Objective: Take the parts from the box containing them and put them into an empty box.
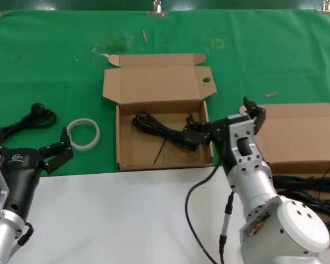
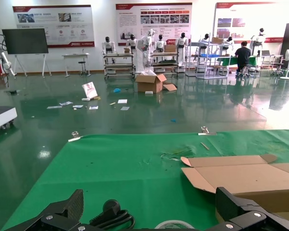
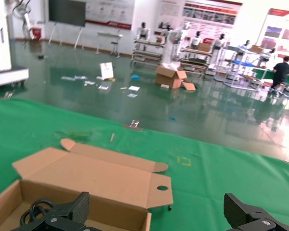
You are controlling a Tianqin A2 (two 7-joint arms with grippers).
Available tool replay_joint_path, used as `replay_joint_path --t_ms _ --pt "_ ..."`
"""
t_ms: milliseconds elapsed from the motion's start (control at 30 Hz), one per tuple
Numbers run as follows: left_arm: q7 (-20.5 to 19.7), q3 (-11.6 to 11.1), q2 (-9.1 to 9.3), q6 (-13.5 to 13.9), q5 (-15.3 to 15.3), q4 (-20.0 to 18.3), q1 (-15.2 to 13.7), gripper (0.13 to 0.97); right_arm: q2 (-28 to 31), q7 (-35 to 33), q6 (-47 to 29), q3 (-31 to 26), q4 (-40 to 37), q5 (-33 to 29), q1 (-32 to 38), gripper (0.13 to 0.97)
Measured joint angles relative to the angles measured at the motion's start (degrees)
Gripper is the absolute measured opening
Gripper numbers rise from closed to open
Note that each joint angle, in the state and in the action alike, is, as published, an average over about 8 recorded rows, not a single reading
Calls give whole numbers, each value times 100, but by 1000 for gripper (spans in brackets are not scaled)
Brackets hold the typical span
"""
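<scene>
One cable (image 1: 168, 132) already lies in the holed box (image 1: 164, 149) — more wait in the right box (image 1: 302, 137); right claw (image 1: 226, 120) spread, empty; left claw (image 1: 58, 151) apart.

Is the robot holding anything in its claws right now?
No. The right gripper hangs open over the box's edge; the left gripper is open too.

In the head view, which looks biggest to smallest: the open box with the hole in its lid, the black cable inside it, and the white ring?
1. The open box, hole in its lid tab.
2. The black cable lying inside it.
3. The white ring left of the box.
All lie at similar depth on the table, so the order seems safe.
</scene>
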Motion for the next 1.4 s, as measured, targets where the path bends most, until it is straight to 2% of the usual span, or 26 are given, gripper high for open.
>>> replay_joint_path --t_ms 967,1133,1400 --pt "0 0 0 0 -1 0 0 966 0 3362 -1351 1599 1081 -2094 -1406 966" --pt "0 0 0 0 -1 0 0 966 0 3651 -1466 1736 1174 -2273 -1526 966" --pt "1 0 0 0 -1 0 0 966 0 3683 -1480 1749 1183 -2294 -1538 966"
